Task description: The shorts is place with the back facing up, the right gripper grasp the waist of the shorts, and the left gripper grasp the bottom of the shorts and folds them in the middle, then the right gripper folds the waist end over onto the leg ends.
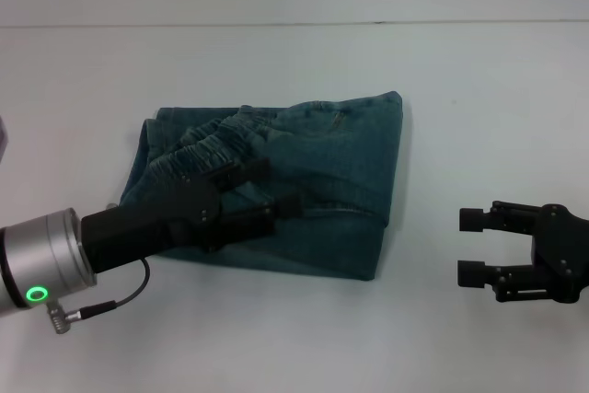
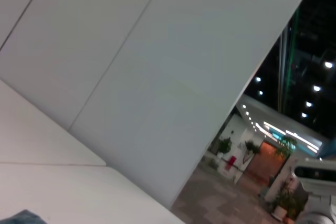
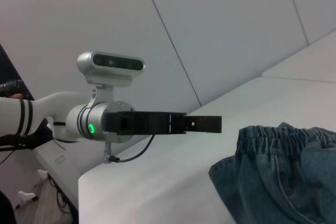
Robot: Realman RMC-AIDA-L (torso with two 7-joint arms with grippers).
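The blue denim shorts (image 1: 322, 163) lie folded into a rough rectangle in the middle of the white table. The ruffled waist (image 1: 207, 142) shows on top at the left, and a folded edge runs down the right side. My left gripper (image 1: 276, 188), with its silver wrist and green ring, reaches over the shorts from the front left. It is open and holds nothing. My right gripper (image 1: 471, 246) is open over bare table, well to the right of the shorts. The right wrist view shows the shorts (image 3: 283, 177), their waist (image 3: 278, 136) and the left gripper (image 3: 210, 124) side-on.
The white table (image 1: 460, 89) extends around the shorts, and its far edge meets a pale wall. The left wrist view shows mostly wall, with a corner of denim (image 2: 21, 217) at the frame's edge. The left arm's cable (image 1: 110, 306) hangs near the table front.
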